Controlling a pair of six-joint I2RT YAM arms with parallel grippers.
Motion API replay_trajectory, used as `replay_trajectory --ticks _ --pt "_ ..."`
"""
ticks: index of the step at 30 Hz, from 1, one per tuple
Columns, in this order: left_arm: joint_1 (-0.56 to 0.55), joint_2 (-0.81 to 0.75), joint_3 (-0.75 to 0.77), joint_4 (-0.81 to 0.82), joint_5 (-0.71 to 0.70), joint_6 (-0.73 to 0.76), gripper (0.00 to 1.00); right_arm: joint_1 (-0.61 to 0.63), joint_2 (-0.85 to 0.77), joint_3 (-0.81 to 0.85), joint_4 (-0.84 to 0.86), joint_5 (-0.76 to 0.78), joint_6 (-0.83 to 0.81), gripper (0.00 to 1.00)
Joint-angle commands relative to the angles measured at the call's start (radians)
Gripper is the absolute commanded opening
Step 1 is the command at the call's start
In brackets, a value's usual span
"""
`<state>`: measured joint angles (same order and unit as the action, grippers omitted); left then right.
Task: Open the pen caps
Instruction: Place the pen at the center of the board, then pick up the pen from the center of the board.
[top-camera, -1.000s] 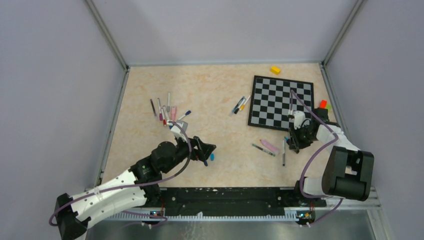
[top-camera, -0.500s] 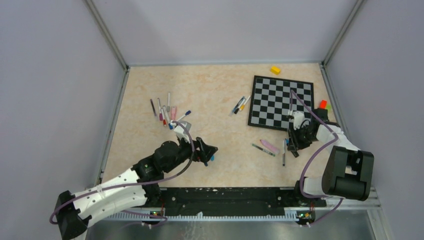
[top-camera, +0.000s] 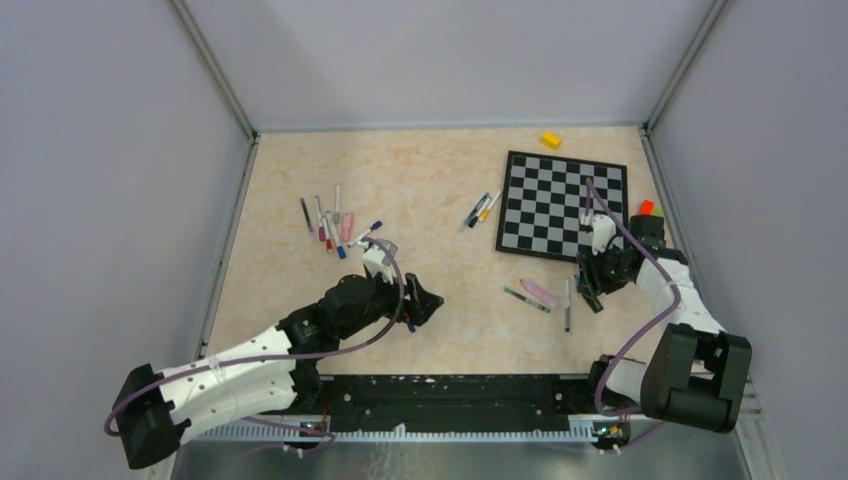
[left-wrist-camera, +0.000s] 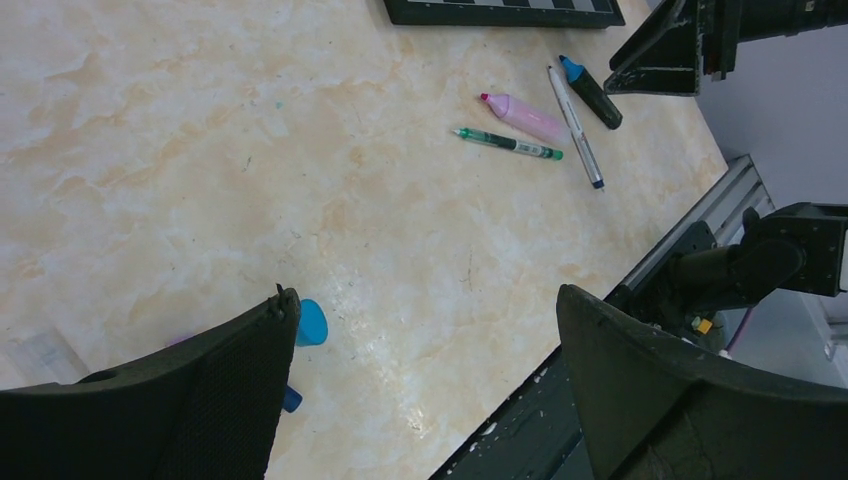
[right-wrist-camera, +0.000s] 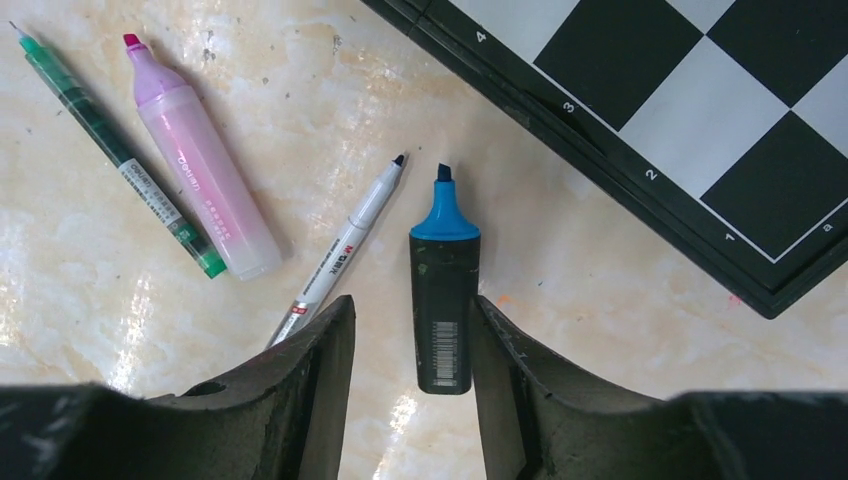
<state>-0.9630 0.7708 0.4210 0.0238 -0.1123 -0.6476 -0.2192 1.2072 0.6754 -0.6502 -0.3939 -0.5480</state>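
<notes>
Your left gripper (left-wrist-camera: 425, 295) hangs spread wide and empty over the table (left-wrist-camera: 300, 150). A blue pen cap (left-wrist-camera: 311, 322) lies on the surface just beside the finger at 9 o'clock in the left wrist view. Your right gripper (right-wrist-camera: 412, 300) is released, its jaws parted. The black highlighter (right-wrist-camera: 445, 290) lies flat between them, bare blue tip toward 12 o'clock, close by the 3 o'clock finger; whether they touch, you cannot tell. A white pen (right-wrist-camera: 345, 240), pink highlighter (right-wrist-camera: 200, 170) and green pen (right-wrist-camera: 115, 150) lie toward 10 o'clock, and the chessboard (right-wrist-camera: 700, 130) is at 1 o'clock.
</notes>
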Motion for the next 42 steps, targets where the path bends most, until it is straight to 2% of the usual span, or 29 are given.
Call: replay_trajectory --ticks 1,4,8,14,17,19,25,35,39,42 --pt "0.000 0.026 0.040 0.064 -0.017 0.048 0.99 -0.005 -0.039 0.045 0.012 -0.042 -0.006 0.45" --pt "0.010 0.071 0.084 0.057 -0.025 0.100 0.99 -0.005 -0.053 0.056 -0.005 -0.087 -0.015 0.45" --pt "0.063 0.183 0.197 0.053 0.069 0.193 0.99 -0.005 -0.106 0.076 -0.052 -0.207 -0.045 0.45" --pt "0.200 0.456 0.391 0.026 0.232 0.251 0.99 -0.005 -0.177 0.152 -0.094 -0.413 -0.067 0.45" --pt "0.244 0.587 0.505 -0.015 0.230 0.296 0.99 -0.005 -0.150 0.193 -0.098 -0.590 -0.017 0.45" --pt "0.263 0.674 0.580 -0.051 0.215 0.327 0.99 -0.005 -0.139 0.188 -0.119 -0.689 -0.040 0.45" --pt "0.287 0.933 0.828 -0.126 0.160 0.407 0.99 -0.005 -0.227 0.113 -0.044 -0.575 0.010 0.45" --pt "0.327 1.290 1.204 -0.289 0.158 0.492 0.67 -0.005 -0.260 0.106 -0.030 -0.557 0.025 0.44" --pt "0.335 1.371 1.293 -0.329 0.163 0.507 0.48 -0.005 -0.262 0.105 -0.029 -0.548 0.026 0.44" --pt "0.337 1.420 1.338 -0.360 0.155 0.520 0.41 -0.005 -0.263 0.104 -0.028 -0.546 0.024 0.44"
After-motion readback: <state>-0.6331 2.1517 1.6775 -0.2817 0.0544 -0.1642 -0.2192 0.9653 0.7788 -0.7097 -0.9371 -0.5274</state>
